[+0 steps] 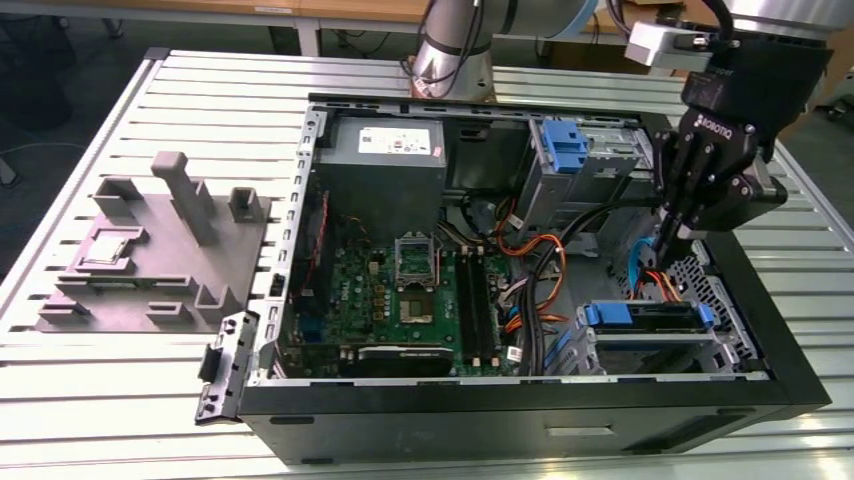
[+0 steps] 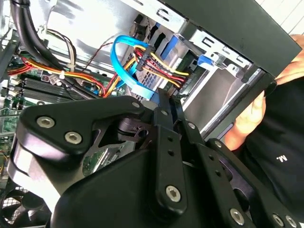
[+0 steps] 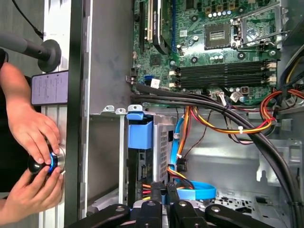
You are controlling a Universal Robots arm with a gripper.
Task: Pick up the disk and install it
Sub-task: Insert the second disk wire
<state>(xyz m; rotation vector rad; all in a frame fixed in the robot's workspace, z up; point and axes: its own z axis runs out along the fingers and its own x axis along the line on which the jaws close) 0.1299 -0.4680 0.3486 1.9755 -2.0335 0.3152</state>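
on the exterior view's left, one grey moulded fixture (image 1: 147, 250) sits on the slatted surface (image 1: 107, 400), close beside the one open computer case (image 1: 534, 420) at the middle. inside the case, one motherboard (image 1: 400, 290) lies toward the left. to its right, the disk (image 1: 647, 318) rests in the lower drive cage with its blue carrier frame round it, its long axis running across the exterior view from left to right. one narrow blue bracket (image 1: 567, 145) stands on the upper cage, farther back. the single gripper (image 1: 663, 265) hangs inside the case at the right. the disk lies just beside the fingers, on the side of the case wall nearest the camera, with the orange and blue cables (image 1: 654, 285) between them. in the second wrist view, the fingers (image 2: 164, 107) look drawn together with nothing plainly between them, though the tips are partly masked by the cables. in the first wrist view, the disk (image 3: 140, 134) sits in its bay ahead of the gripper (image 3: 165, 209), and a person's two hands (image 3: 35, 128) hold one black-and-blue knob (image 3: 45, 161) outside the case wall.
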